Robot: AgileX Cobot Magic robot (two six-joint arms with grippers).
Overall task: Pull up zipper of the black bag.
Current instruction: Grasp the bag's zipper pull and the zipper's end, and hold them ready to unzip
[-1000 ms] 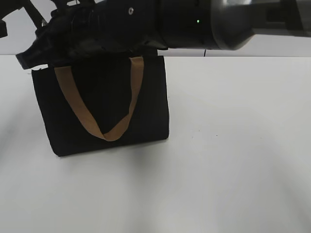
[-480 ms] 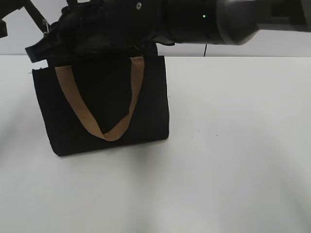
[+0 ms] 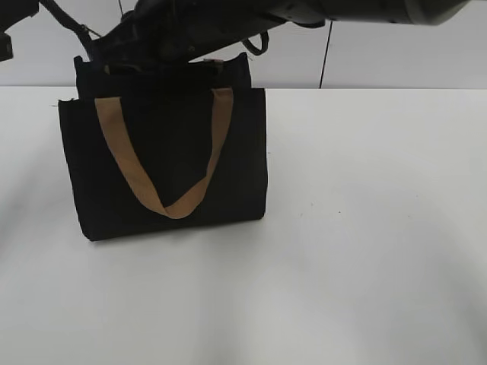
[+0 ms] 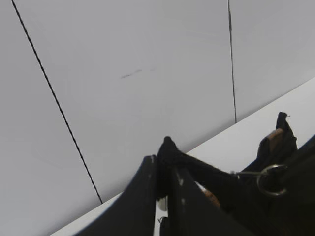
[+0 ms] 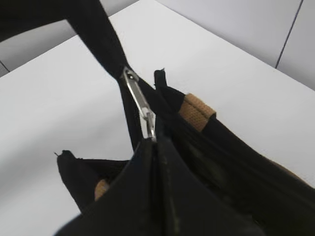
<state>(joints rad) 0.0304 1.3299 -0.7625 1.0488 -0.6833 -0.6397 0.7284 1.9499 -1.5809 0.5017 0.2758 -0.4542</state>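
The black bag stands upright at left of centre on the white table, its tan handle drooping in a V down the front. At bottom centre of my right wrist view, my right gripper has its jaws pinched narrow on the zipper, the silver pull stretched taut toward upper left. My left gripper, low in its frame, is clamped tight on a black fabric tip.

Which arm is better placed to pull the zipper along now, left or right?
Right. The right gripper is shut on the zipper pull. The left gripper pinches only black fabric at the black bag's end.
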